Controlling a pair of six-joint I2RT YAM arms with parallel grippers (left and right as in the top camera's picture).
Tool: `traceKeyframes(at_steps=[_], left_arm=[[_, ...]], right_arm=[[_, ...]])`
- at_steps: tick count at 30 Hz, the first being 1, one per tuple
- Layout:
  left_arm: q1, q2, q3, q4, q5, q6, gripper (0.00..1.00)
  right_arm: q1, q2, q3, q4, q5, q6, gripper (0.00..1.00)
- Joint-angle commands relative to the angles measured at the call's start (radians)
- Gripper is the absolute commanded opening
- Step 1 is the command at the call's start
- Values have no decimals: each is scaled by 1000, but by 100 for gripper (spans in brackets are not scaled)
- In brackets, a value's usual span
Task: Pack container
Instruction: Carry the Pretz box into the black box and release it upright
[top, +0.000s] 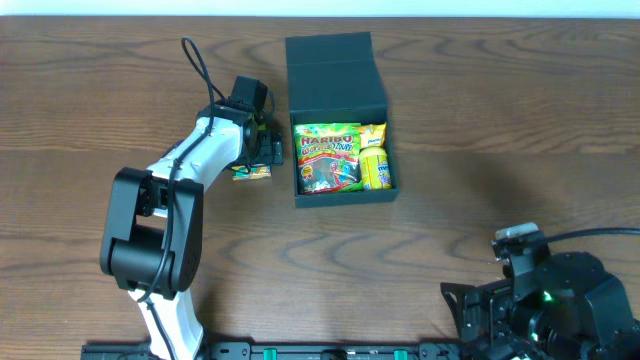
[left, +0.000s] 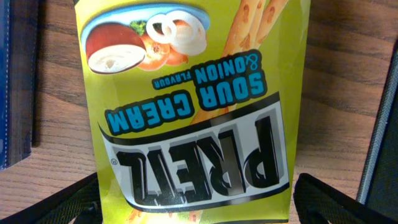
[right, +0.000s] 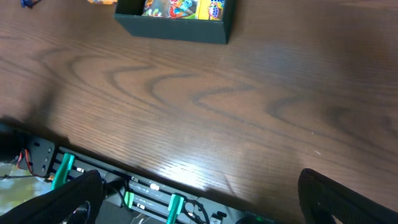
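The container (top: 345, 197) is a matte black box at the table's middle back, with its flap lid (top: 333, 75) open toward the far side. Inside lie a Haribo packet (top: 330, 155) and a yellow packet (top: 375, 165). A yellow-green Pretz sour cream and onion packet (top: 250, 172) lies flat on the table just left of the box. My left gripper (top: 262, 150) hovers over it. In the left wrist view the packet (left: 193, 106) fills the frame and the open fingers (left: 199, 202) stand on either side of its near end. My right gripper (top: 518, 250) is open and empty at the front right.
The right wrist view shows bare wood, the container (right: 180, 28) far off at the top, and the table's front edge with a metal rail (right: 149, 193) below the fingers (right: 199, 199). A dark blue edge (left: 12, 81) shows left of the packet.
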Motion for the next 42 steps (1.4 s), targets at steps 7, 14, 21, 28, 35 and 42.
traceKeyframes(at_steps=[7,14,21,28,35,42], left_arm=[[-3,45,-5,3,7,-15,95],[-3,45,-5,4,6,-14,70],[-3,39,28,-29,6,-14,57],[-3,37,208,-191,-23,-14,57],[-36,35,378,-346,-14,-14,56],[-164,34,480,-431,-12,-49,56]], right_arm=[[-5,0,11,2,4,-15,99],[-5,0,11,2,4,-15,99],[-5,0,11,2,4,-15,99],[-5,0,11,2,4,-15,99],[-5,0,11,2,4,-15,98],[-5,0,11,2,4,-15,99]])
